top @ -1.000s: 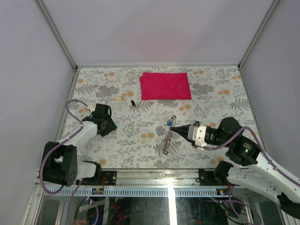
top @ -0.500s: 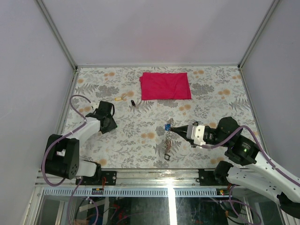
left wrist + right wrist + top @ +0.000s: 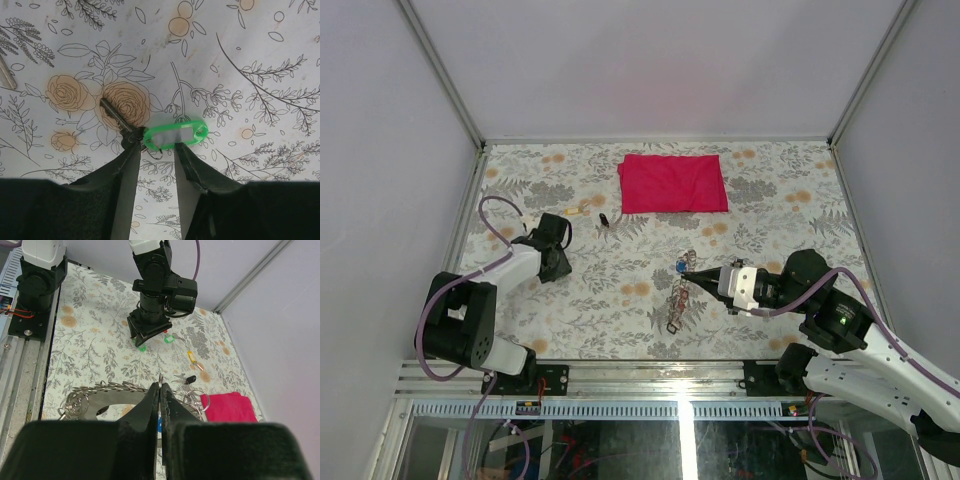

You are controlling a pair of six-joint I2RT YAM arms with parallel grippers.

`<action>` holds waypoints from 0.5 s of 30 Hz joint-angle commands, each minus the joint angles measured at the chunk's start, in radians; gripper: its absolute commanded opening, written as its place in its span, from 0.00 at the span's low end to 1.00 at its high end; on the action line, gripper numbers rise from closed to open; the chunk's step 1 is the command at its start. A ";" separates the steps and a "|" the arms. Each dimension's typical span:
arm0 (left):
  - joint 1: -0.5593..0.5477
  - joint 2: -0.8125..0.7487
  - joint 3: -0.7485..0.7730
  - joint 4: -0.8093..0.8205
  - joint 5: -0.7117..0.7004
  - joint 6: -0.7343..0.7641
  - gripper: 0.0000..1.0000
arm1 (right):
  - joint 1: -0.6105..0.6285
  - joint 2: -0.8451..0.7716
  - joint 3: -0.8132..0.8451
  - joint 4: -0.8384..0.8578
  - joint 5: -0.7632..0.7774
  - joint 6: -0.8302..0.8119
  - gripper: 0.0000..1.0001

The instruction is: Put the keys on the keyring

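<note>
Between the fingers of the left tool (image 3: pixel 155 150), flat on the flowered table (image 3: pixel 250 60), lies a green-tagged key (image 3: pixel 175 136). Its dark blade runs out past the left fingertip, its plastic tag lies just beyond the right one, and a small wire loop joins the two in the gap. The jaws stand apart, straddling this joint with nothing pinched. The key is judged light and stiff, but thin and low against the table, so the fingertips must come right down to the surface to catch it. The tag is smooth and probably swings freely on its loop, which would make it a poor hold. The metal head, where blade meets loop, is the better place to take hold and would leave the loop free for threading. The right tool (image 3: pixel 160 390) is closed on a thin wire of the keyring (image 3: pixel 107 386), whose coils trail to its left with a blue tag close under the fingers. The ring is judged springy and hard, apt to twist in a pinch grip. A yellow-tagged key (image 3: pixel 191 357) and a black-tagged key (image 3: pixel 190 380) lie beyond the right tool's fingertips, near a red cloth (image 3: pixel 227 407).
</note>
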State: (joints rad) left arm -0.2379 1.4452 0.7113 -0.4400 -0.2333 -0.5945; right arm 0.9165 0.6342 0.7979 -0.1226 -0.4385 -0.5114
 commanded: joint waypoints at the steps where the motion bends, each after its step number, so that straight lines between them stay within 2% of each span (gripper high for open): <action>1: -0.011 0.020 0.021 0.017 -0.026 0.013 0.33 | 0.008 -0.011 0.011 0.088 -0.011 0.012 0.00; 8: -0.012 0.031 0.008 0.025 -0.018 0.008 0.14 | 0.008 -0.010 0.013 0.084 -0.012 0.013 0.00; 15: -0.014 0.017 0.007 0.022 -0.017 0.009 0.00 | 0.007 -0.008 0.015 0.080 -0.014 0.014 0.00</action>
State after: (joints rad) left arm -0.2436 1.4628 0.7177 -0.4294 -0.2333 -0.5900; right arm 0.9165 0.6342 0.7971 -0.1230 -0.4389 -0.5110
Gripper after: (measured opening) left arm 0.036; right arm 0.011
